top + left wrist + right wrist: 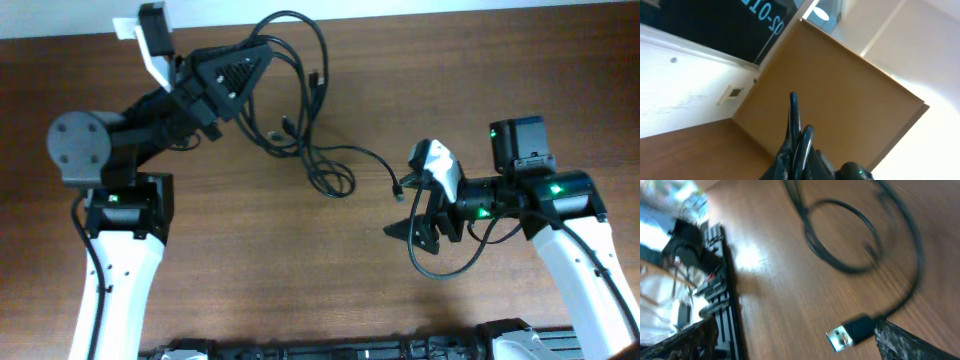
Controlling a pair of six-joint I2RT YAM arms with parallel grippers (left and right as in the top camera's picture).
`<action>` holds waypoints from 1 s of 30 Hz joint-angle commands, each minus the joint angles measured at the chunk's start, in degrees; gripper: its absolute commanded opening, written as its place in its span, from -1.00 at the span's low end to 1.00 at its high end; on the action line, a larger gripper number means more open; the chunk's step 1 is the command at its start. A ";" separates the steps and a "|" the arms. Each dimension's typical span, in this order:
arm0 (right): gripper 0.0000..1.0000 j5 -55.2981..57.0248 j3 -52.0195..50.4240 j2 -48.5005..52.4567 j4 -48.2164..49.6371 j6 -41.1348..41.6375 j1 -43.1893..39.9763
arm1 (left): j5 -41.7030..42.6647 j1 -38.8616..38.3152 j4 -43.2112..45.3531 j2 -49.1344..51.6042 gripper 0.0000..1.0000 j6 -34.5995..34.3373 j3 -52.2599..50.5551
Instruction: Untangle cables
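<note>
The thin black cables hang tangled above the wooden table, looping from my left gripper down to a small coil over mid-table. My left gripper is raised at the far left and shut on a bundle of the cables. In the left wrist view the strands stick up from the shut fingers. My right gripper is open near the table's middle right. A cable's USB plug lies between its fingers, close against the right finger; the plug also shows overhead.
A black slotted rail runs along the table's front edge and shows in the right wrist view. The left arm's base stands at the left. The right arm's own thicker wire loops below its wrist.
</note>
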 commanded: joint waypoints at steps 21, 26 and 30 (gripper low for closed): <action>-0.92 -0.72 0.02 15.08 -0.94 -2.29 11.39 | -21.31 -11.26 -9.46 -1.31 -1.00 3.06 1.14; -0.92 -7.74 0.13 14.97 -4.79 -2.25 11.32 | -21.86 -8.76 -26.84 -1.31 -0.73 10.88 1.14; -0.92 -16.96 0.39 14.84 -4.83 -2.10 7.65 | -22.51 -8.74 -41.59 -1.31 0.05 18.93 1.14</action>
